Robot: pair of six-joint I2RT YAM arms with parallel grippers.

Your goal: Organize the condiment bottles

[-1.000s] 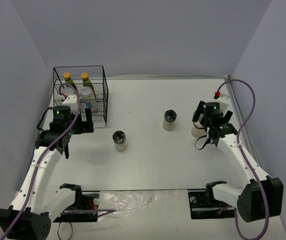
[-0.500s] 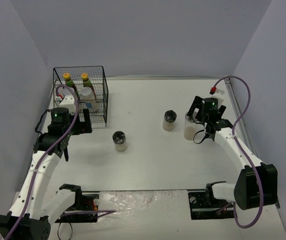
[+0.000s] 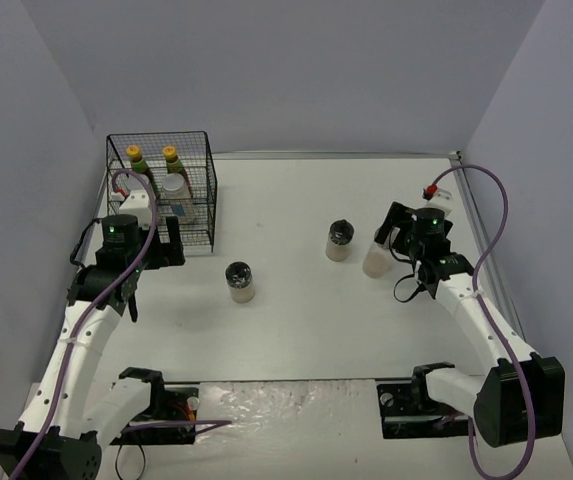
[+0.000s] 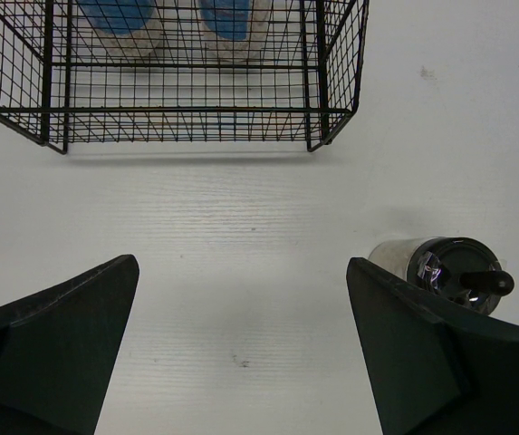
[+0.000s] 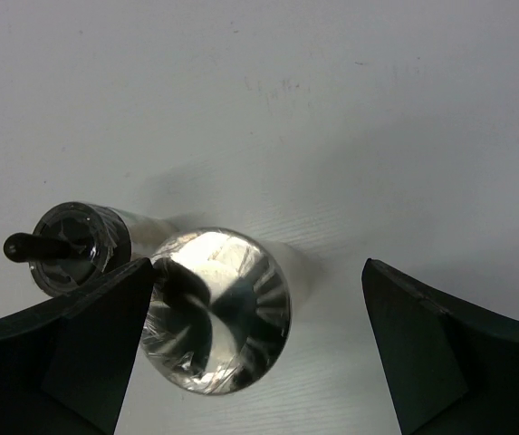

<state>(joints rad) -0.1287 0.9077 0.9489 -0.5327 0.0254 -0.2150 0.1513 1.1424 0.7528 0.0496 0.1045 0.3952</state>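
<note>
The right gripper [image 5: 257, 349] has its fingers spread wide, and the shiny-lid jar [image 5: 218, 308] stands straight up between them, close to one finger, not squeezed yet. The left gripper [image 4: 241, 353] is spread wide too and holds nothing, with a black-lid jar [image 4: 445, 267] just beside it. The wire rack [image 3: 209, 190] by the left arm holds two sauce bottles [image 3: 171, 158] and short jars [image 3: 176, 188]

Two sauce bottles [image 3: 138, 166], five spice jars [image 3: 239, 283], one wire rack [image 3: 159, 134]
</note>
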